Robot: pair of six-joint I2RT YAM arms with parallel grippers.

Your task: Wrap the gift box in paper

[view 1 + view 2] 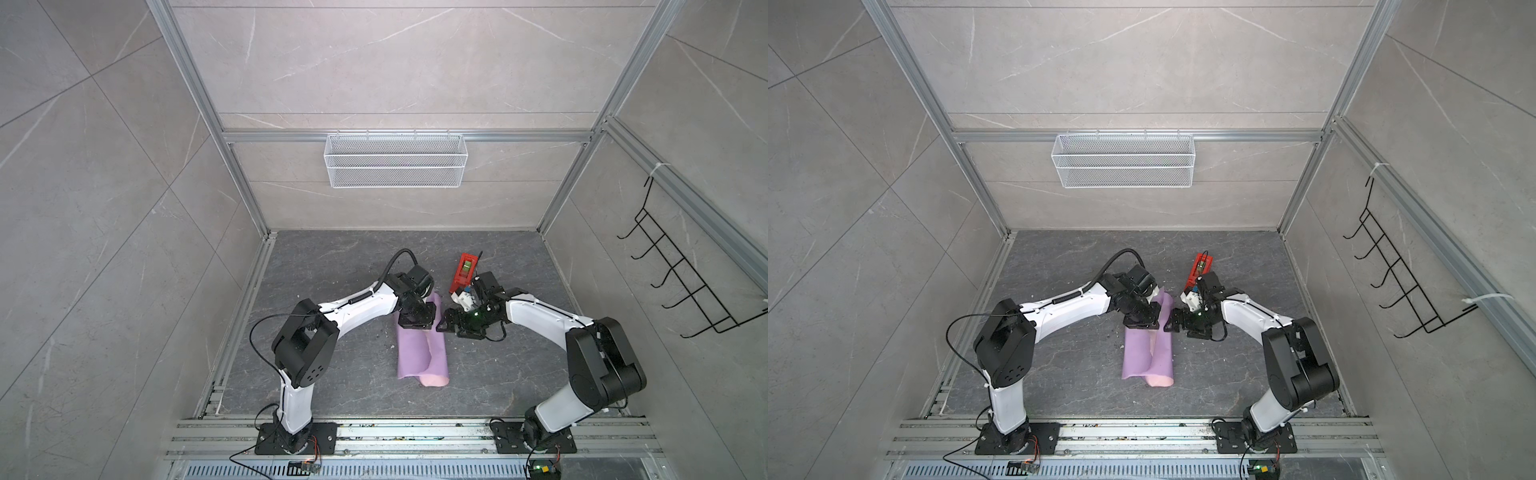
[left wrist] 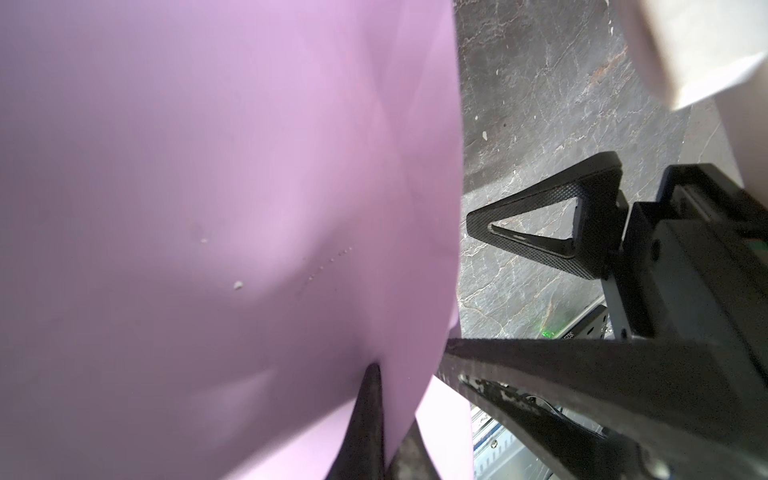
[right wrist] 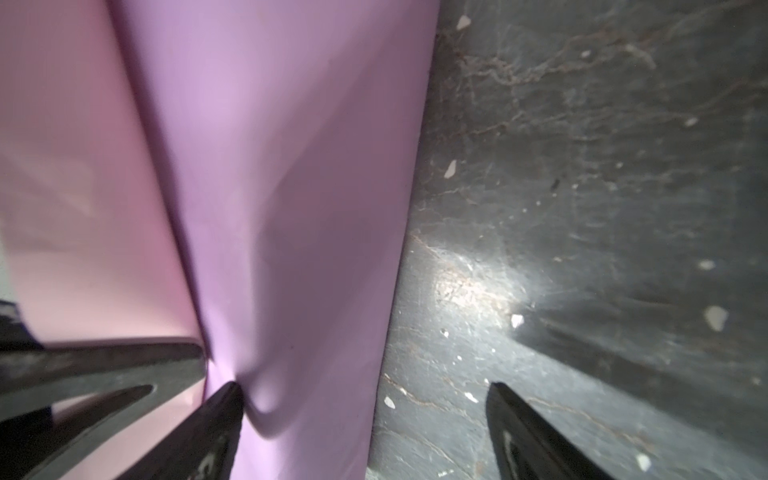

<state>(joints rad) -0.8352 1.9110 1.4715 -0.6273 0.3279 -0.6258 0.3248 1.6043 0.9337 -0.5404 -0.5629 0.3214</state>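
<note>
1. Lilac paper lies folded over, pink inside showing at 6 o'clock; gift box unseen, probably underneath
2. Left gripper pinches the paper's 12 o'clock end, likely holding the fold
3. Right gripper spread wide at 2 o'clock, one finger touching paper, holding nothing

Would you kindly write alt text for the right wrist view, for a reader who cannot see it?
Right gripper open, one fingertip denting a lilac fold of paper, the other over the dark table; the paper's pink side shows alongside.
</note>
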